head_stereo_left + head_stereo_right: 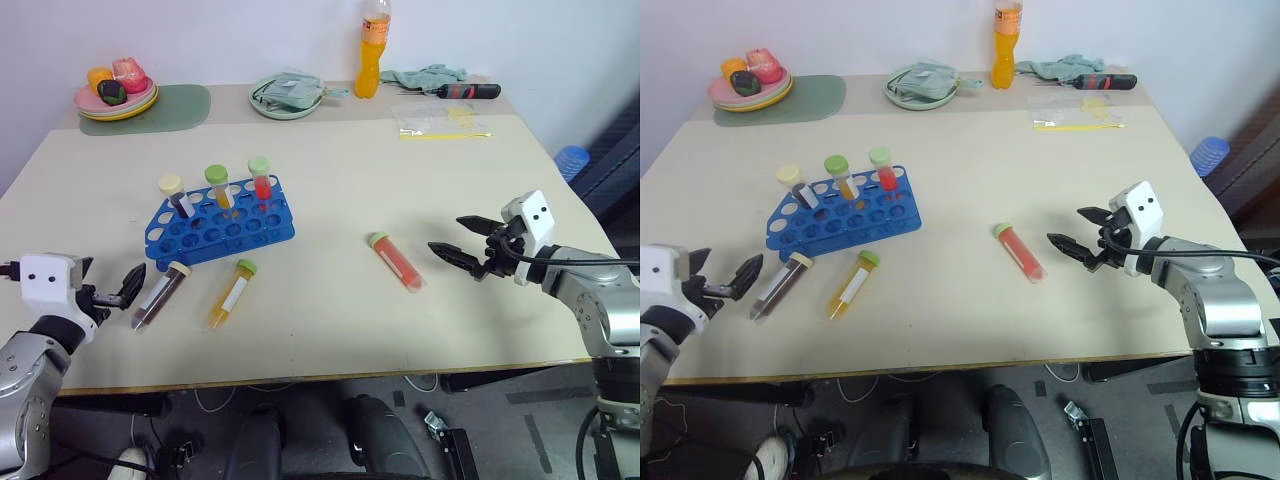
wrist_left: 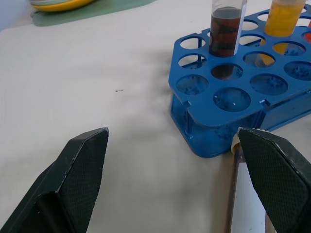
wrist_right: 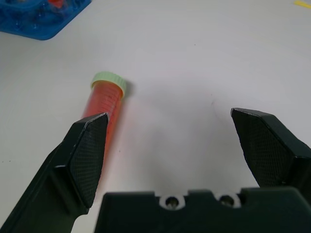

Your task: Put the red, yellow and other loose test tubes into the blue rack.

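Three loose tubes lie on the table (image 1: pixel 330 160): the red tube (image 1: pixel 397 261) right of centre, the yellow tube (image 1: pixel 232 293) and the maroon tube (image 1: pixel 160 294) just near of the blue rack (image 1: pixel 222 226), which already holds three upright tubes. The right gripper (image 1: pixel 462 240) hovers just right of the red tube, jaws spread and empty. The left gripper (image 1: pixel 122 289), also spread, sits beside the maroon tube. The round tubes could roll away if a finger nudges one off-centre. A tilted insertion could also jam against a hole's rim or shove the light rack.
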Robot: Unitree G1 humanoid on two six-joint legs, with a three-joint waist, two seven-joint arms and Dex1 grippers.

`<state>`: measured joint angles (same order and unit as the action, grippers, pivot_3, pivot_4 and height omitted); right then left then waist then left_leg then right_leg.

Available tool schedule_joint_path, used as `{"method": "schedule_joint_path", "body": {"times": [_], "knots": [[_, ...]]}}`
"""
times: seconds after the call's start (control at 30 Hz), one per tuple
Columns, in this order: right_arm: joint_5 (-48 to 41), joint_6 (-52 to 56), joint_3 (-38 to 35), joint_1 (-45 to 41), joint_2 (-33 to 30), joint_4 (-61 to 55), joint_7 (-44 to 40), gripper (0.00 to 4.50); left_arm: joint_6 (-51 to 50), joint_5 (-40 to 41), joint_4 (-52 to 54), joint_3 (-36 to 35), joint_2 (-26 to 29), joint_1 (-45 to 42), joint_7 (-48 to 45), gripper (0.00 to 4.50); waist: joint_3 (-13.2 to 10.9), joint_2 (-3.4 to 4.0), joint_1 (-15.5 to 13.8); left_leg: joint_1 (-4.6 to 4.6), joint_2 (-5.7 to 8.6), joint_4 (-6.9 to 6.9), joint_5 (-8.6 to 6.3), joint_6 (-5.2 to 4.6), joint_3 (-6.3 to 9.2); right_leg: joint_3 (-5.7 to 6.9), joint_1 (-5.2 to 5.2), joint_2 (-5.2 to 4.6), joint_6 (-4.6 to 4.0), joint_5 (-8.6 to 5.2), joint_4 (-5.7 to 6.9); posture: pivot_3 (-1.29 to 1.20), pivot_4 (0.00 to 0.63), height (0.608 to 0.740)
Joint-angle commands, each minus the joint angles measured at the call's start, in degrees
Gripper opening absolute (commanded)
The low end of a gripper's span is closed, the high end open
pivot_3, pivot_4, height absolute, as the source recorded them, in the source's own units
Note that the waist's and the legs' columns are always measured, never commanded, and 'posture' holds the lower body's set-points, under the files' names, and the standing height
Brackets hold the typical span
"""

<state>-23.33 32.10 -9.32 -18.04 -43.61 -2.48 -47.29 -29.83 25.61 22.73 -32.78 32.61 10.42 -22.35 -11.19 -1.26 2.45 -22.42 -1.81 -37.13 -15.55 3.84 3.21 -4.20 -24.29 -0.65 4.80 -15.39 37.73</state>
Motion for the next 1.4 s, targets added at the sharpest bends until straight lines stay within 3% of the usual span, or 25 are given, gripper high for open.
{"method": "schedule_joint_path", "body": {"times": [0.03, 0.37, 0.53, 0.67, 0.77, 1.0, 1.4], "knots": [[-0.5, -0.4, -2.0, 0.4, -0.6, -1.8, 0.2, 4.5, 0.4, 0.0, 1.6, -0.1, 0.0, -0.8, 0.5, 4.37, 0.0, 0.0, 0.0, 0.0, 0.0, 0.0, 0.0, 0.0, 0.0, 0.0, 0.0, 0.0, 0.0, 0.0, 0.0, 0.0, 0.15, 0.74], [-0.8, 1.6, -1.9, 0.1, -1.1, -3.9, 0.8, 4.5, 0.3, 0.8, 2.5, 1.0, -0.6, -1.8, 0.2, 4.37, 0.0, 0.0, 0.0, 0.01, 0.0, -0.01, 0.0, 0.0, 0.0, 0.0, 0.0, 0.0, 0.0, 0.0, 0.03, 0.0, 0.15, 0.74], [-2.1, 25.8, 5.4, -6.8, -7.2, -17.2, 5.4, 4.5, -0.1, 4.9, 10.2, 12.0, 2.4, -0.6, -11.1, 4.37, 0.0, 0.14, 0.0, 0.01, 0.04, -0.07, 0.0, 0.0, -0.03, -0.06, -0.01, -0.04, 0.0, 0.0, 0.13, 0.0, 0.15, 0.74], [-5.7, 51.3, 9.2, -20.9, -0.7, -20.6, 12.5, 4.5, 0.3, 4.3, 13.9, 25.3, 2.7, -3.0, -16.2, 4.37, 0.0, 0.14, 0.2, 0.07, 0.0, -0.06, 0.0, 0.0, -0.01, -0.08, -0.02, 0.05, -0.03, 0.0, 0.19, 0.0, 0.15, 0.74], [-7.4, 59.6, 11.8, -27.1, 3.1, -18.7, 16.6, 4.5, 1.4, 2.8, 12.6, 29.8, 1.4, -5.2, -16.2, 4.37, 0.0, 0.13, 0.1, 0.05, 0.01, -0.05, 0.0, 0.0, 0.03, -0.06, -0.04, 0.06, -0.03, -0.01, 0.21, 0.0, 0.15, 0.74], [-14.9, 60.4, 19.3, -33.9, 7.3, -6.8, 31.6, 4.5, 7.2, -1.8, 9.9, 34.5, 1.1, -4.7, -18.8, 4.37, 0.0, 0.13, 0.1, 0.0, 0.04, -0.06, 0.0, -0.01, 0.0, -0.05, -0.05, 0.0, -0.03, 0.0, 0.19, 0.0, 0.15, 0.74], [-32.6, 60.4, 24.1, -40.8, 9.6, 9.3, 52.4, 4.5, 11.0, -4.5, 9.8, 35.4, 0.2, -1.6, -18.5, 4.37, 0.0, 0.14, 0.1, -0.03, 0.02, -0.05, -0.01, -0.02, 0.0, -0.05, -0.11, 0.02, -0.03, 0.0, 0.2, 0.0, 0.15, 0.74]]}}
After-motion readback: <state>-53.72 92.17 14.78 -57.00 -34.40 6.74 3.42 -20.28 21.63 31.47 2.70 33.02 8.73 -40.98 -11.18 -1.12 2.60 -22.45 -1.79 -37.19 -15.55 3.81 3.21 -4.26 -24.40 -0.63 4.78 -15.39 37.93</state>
